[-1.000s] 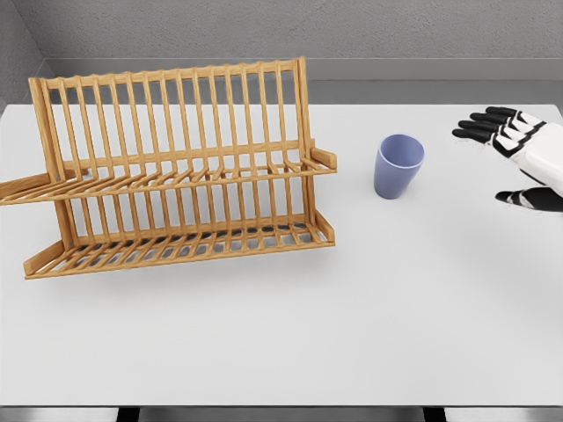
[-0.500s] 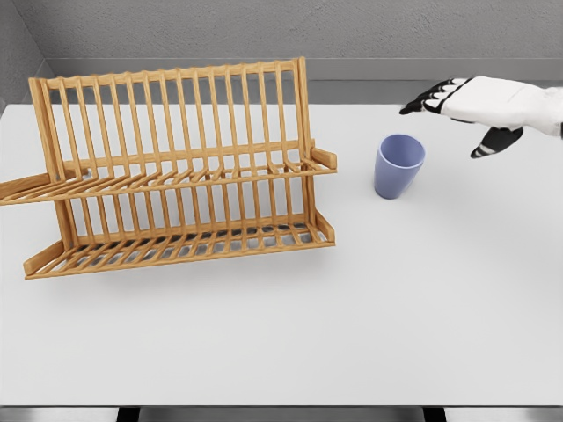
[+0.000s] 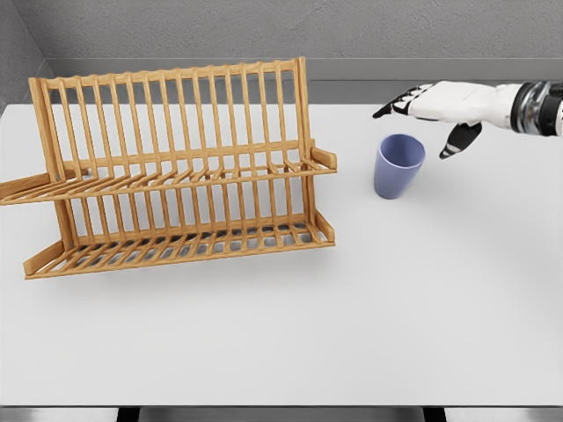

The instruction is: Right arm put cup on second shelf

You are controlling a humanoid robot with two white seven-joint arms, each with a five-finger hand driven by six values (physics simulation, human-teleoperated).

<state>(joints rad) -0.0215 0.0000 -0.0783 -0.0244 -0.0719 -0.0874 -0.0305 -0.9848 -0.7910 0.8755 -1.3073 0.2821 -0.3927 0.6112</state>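
Observation:
A lavender-blue cup [image 3: 398, 165] stands upright on the white table [image 3: 352, 308], right of the wooden two-tier dish rack [image 3: 176, 171]. My right hand [image 3: 420, 116] reaches in from the right edge, hovering just above and behind the cup's rim. Its black-tipped fingers [image 3: 391, 105] are spread and point left, and the thumb hangs down to the right of the cup. It holds nothing and does not touch the cup. The rack's upper shelf [image 3: 176, 180] and lower shelf [image 3: 185, 244] both carry nothing.
The rack's tall slatted back [image 3: 167, 114] rises at the left half of the table. A grey wall [image 3: 264, 31] runs behind the table's far edge. The table's near edge lies at the bottom of the view.
My right hand has swung from the right edge up and leftward over the table, ending above the cup. The cup and rack have not moved.

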